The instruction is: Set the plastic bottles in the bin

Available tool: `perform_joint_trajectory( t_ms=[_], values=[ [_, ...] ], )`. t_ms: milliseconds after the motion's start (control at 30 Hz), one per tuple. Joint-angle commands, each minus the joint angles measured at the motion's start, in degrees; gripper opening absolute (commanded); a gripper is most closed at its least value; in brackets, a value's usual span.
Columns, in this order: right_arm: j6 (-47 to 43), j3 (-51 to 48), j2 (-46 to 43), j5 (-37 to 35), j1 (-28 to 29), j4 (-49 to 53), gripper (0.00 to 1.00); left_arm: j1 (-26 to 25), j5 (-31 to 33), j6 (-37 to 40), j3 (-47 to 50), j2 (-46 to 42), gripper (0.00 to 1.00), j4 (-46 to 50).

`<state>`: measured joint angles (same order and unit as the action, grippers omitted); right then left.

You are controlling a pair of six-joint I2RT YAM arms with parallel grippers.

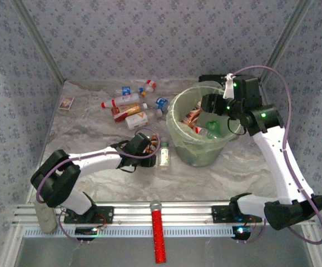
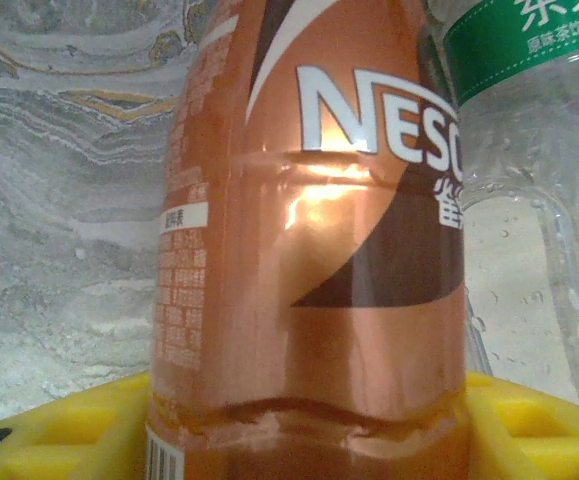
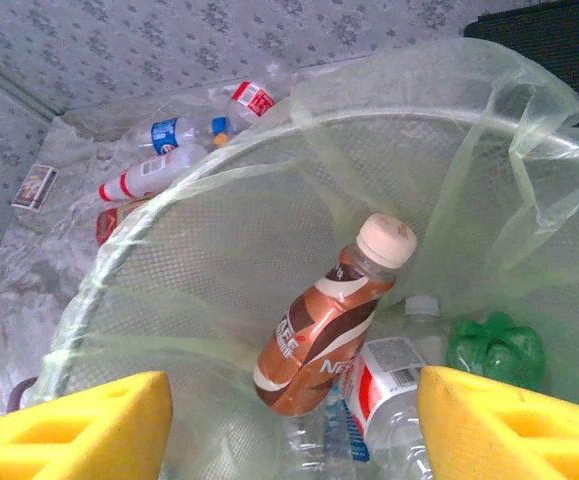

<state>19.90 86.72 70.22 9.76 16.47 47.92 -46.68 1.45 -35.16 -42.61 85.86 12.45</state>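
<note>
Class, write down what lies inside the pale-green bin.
Inside the bin: a copper-orange bottle with a cream cap, a clear bottle with a red-and-white label, and a green bottle. More clear bottles show partly beneath and beside them.

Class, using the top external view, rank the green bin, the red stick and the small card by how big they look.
1. bin, by far the largest.
2. red stick.
3. card, smallest.
The stick lies nearest the camera, which may enlarge it, but it still clearly outsizes the card.
</note>
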Motion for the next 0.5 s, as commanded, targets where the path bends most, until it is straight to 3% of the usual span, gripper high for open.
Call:
perform_joint_trajectory(
  t_ms=[0,167,300,467],
  values=[
    [-0.8,1.8,-0.5,5.3,-0.2,0.9,0.67,-0.4,1.2,0.1,-1.2,0.8,0.53,-0.7],
    [-1.9,3.4,0.7,14.8,0.3,-0.6,0.67,-0.4,2.8,0.9,-1.7,-1.7,0.50,1.1],
    [-2.7,5.7,2.1,17.3,2.2,-1.1,0.68,-0.3,5.5,2.4,-1.9,-7.2,0.47,2.7],
    [-4.6,8.9,4.2,19.9,5.8,-3.3,0.71,-0.2,7.9,4.2,-0.4,-18.5,0.35,0.9]
  ],
)
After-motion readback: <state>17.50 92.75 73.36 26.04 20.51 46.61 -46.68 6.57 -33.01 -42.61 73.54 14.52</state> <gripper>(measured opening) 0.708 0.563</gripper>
